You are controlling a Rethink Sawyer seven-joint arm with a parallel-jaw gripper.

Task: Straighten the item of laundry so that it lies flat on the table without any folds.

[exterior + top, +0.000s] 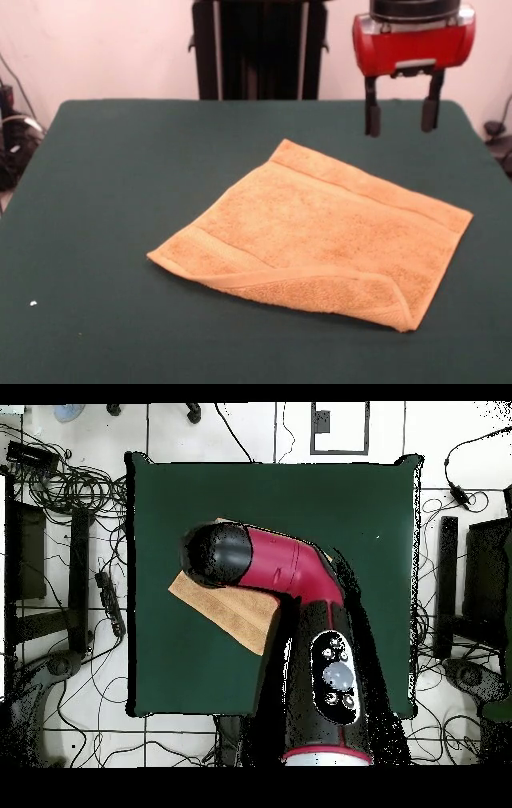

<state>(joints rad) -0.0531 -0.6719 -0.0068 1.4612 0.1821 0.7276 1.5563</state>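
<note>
The golden-orange towel [320, 236] lies on the dark green table [104, 176], turned like a diamond. Its near edge is folded over in a long strip [320, 288] along the front. A woven band runs near its far edge. My gripper [402, 116] hangs above the right part of the towel, its two black fingers [373, 108] spread apart and empty. In the overhead view my red and black arm [290, 574] covers most of the towel [235, 612]; only its lower left part shows, and the gripper is hidden under the arm.
The black pedestal [258, 48] stands at the table's far side. Cables and boxes lie on the floor around the table [75, 534]. A small white speck [33, 303] lies on the table at the near left.
</note>
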